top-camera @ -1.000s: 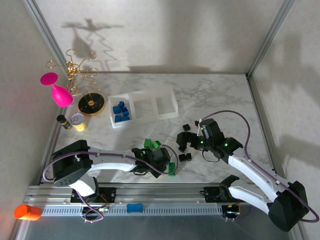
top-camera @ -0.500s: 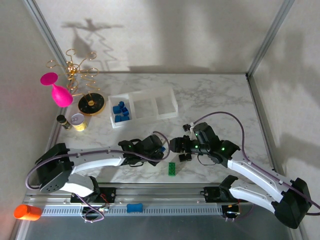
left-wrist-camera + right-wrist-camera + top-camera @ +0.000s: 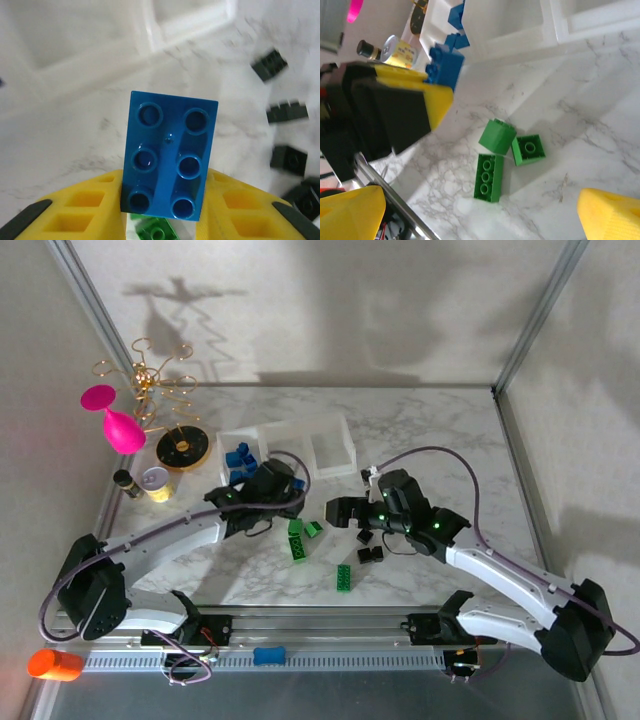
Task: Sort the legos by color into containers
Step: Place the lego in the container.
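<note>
Marble tabletop [image 3: 430, 430]; left pincer [image 3: 162, 202] grips blue lego [image 3: 170, 160], two-by-three studs.

**Site type: robotics laboratory test cell**

The workspace is a purpose-built enclosure. Plain white panels [image 3: 330, 310] close 3 sides, held by bare aluminium posts [image 3: 540, 315]. A slotted aluminium rail [image 3: 330, 652] runs along the near edge of the marble-patterned table [image 3: 440, 430] and carries the left arm [image 3: 150, 535] and the right arm [image 3: 500, 575], with purple cables [image 3: 470, 475] routed in the open. Unrelated props, a pink goblet [image 3: 118, 425] and a gold wire rack [image 3: 160, 380], stand in 1 corner.
</note>
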### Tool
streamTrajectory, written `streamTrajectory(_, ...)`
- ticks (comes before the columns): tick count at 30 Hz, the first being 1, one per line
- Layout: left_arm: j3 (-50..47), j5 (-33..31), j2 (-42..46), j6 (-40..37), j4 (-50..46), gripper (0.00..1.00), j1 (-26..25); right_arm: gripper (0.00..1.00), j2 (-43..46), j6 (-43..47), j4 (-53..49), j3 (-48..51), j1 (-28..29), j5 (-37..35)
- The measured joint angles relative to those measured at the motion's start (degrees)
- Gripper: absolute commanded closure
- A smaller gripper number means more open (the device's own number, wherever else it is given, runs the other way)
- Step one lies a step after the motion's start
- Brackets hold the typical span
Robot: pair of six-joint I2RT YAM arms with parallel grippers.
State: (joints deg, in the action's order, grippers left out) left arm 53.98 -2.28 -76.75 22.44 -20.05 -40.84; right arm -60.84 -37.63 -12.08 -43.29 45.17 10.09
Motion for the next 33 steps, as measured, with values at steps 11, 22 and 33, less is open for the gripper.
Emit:
streamTrajectory(11, 14.3, -0.3, -13.2, 2.8, -1.2, 0.66, 17.9, 0.01, -15.1, 4.0, 7.7, -11.0, 0.0, -1.6)
streamTrajectory(22, 18.0, -2.1, -23.6, 4.1, -1.0, 0.58, 25.1, 0.01, -24.9, 5.9, 13.2, -16.3, -0.1, -0.8)
streamTrajectory(33, 19.2, -3.9, -24.9, 4.4, -1.2, 0.49, 25.2, 0.01, -25.6, 6.6, 13.6, -16.8, -0.3, -0.3)
